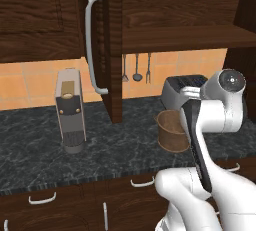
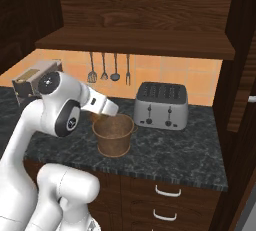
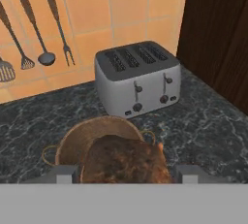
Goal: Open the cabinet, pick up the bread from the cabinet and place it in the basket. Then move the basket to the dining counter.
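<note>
The cabinet stands open, its left door swung out towards me with the silver bar handle facing left; the shelf is bare. The brown basket sits on the black worktop in front of the toaster, and it also appears as the basket and the basket. My gripper hangs just above the basket's mouth, shut on the brown crusty bread, which fills the gap between the two fingertips. From the right base view the gripper hovers over the basket's rim. The dining counter is out of view.
A silver toaster stands right behind the basket. A coffee machine is on the worktop to the left. Utensils hang on the tiled wall. The right cabinet door juts out at the right. Drawers lie below.
</note>
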Controlling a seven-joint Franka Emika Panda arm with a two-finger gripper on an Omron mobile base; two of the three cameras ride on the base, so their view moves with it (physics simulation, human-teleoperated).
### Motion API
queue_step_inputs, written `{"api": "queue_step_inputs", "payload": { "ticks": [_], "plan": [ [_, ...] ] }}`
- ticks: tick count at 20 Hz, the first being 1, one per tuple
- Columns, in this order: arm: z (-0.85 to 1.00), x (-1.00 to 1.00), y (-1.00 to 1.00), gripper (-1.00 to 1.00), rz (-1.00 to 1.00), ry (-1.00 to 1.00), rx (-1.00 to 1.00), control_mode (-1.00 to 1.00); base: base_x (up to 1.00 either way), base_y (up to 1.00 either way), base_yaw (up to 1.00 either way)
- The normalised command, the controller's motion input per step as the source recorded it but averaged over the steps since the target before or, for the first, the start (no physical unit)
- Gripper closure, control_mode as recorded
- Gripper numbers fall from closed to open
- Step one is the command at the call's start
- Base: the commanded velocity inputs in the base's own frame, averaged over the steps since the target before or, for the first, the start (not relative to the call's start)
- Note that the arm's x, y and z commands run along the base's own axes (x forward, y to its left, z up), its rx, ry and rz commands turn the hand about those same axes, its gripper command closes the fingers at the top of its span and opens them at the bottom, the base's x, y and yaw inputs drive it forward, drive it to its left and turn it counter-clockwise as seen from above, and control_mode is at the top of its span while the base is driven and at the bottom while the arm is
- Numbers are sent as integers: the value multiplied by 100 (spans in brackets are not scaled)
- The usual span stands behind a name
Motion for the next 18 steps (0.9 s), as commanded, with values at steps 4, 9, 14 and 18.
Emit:
{"api": "queue_step_inputs", "payload": {
  "ticks": [4, 9, 14, 18],
  "plan": [
    [-34, 26, 4, 100, 0, 14, 5, -100, 0, 0, 0],
    [-50, 18, 9, 100, 0, 22, 3, -100, 0, 0, 0],
    [-34, 8, 21, 100, 1, 15, 7, -100, 0, 0, 0],
    [-32, 24, 9, 100, 1, 12, 8, -100, 0, 0, 0]
  ]
}}
